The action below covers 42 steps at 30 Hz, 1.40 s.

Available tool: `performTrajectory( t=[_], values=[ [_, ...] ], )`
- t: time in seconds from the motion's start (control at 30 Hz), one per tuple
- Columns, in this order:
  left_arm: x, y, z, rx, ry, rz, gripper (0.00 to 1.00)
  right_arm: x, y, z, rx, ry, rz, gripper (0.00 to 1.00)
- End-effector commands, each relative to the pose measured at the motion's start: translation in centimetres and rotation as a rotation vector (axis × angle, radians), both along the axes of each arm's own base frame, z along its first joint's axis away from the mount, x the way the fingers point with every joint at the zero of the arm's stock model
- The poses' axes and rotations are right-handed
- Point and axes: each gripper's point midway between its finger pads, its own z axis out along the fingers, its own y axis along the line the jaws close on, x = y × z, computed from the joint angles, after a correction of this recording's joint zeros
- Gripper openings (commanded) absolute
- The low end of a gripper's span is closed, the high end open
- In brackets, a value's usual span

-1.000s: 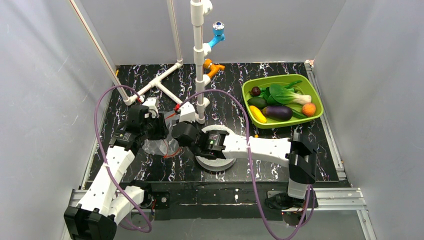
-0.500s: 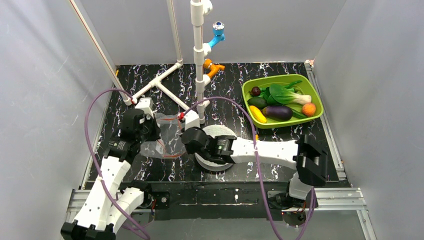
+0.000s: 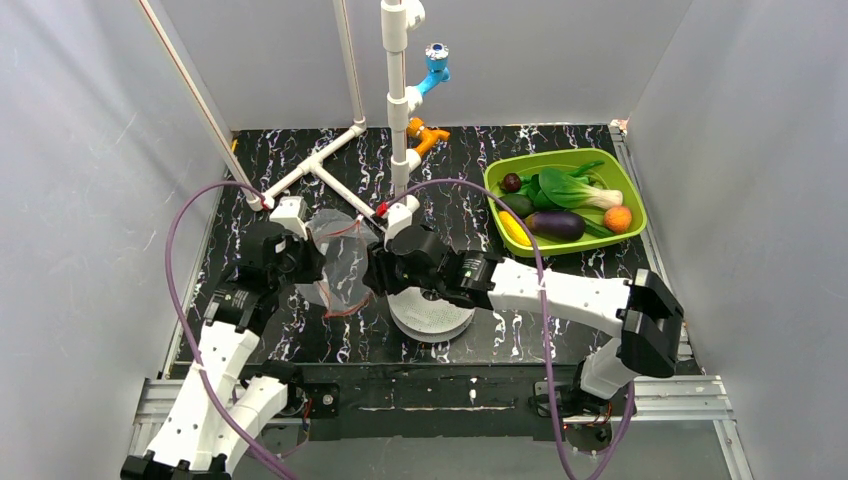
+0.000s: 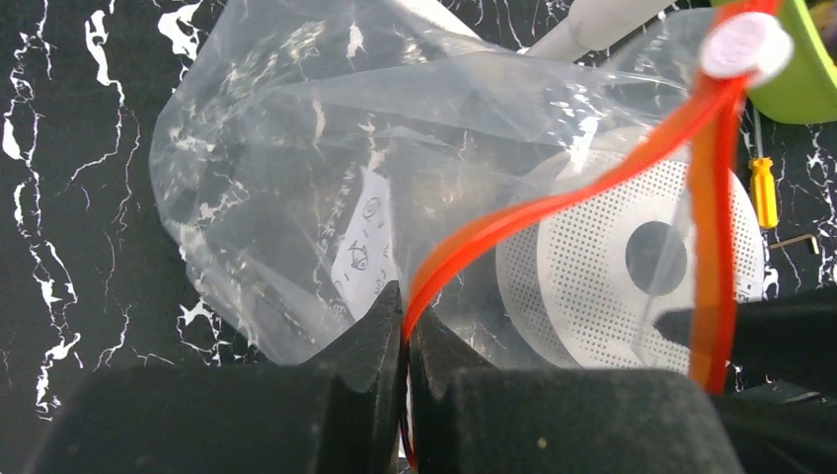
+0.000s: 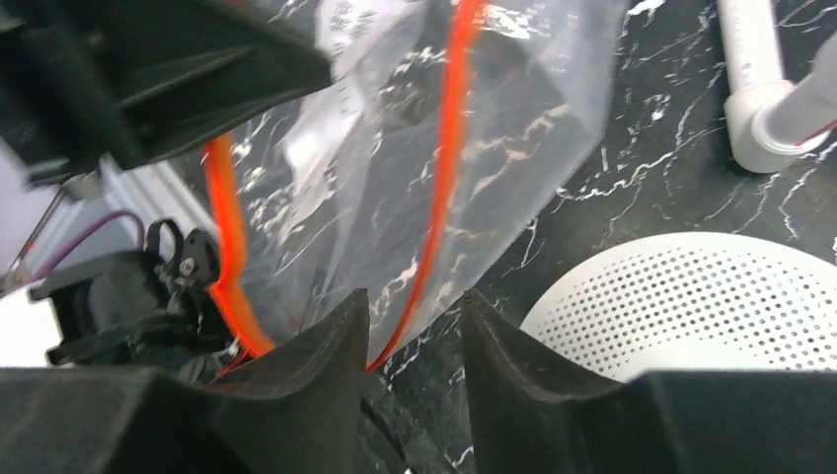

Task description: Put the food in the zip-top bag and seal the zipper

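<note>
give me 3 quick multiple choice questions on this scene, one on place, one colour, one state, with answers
1. Where is the food? A in the bag B in the tray C split between both
2. What colour is the zipper? A orange-red B blue C green
3. The left end effector is: A wide open B out of view C shut on the zipper
Answers: B, every piece lies in the green tray; A, the strip along the bag's mouth is orange-red; C, it pinches the strip.
</note>
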Motion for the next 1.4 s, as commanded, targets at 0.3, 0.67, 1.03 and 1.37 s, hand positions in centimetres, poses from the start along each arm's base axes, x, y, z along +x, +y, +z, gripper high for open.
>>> performTrajectory(
  t=[0.3,0.67,1.03,1.37],
  values=[
    [0.5,0.6,-1.6,0.058,0.079,0.023,0.0,3.2,-11.8,6.6,0.161,-0.101,-0.156,0.65],
    [0.2,0.3,-1.7,0.041,0.112,0.02,0.0,11.4,-30.2,5.0,0.107,-0.222,-0.922,0.78],
    [0.0,0.7,-1.5,0.046,0.094,0.036,0.0,18.1,-38.5,2.0,0.016,0.134,-1.39,0.88],
    [0.2,1.2,-1.7,0.067,0.097,0.064,0.0,21.0,-41.1,-3.1,-0.02,0.312,-1.546,0.9]
  ],
)
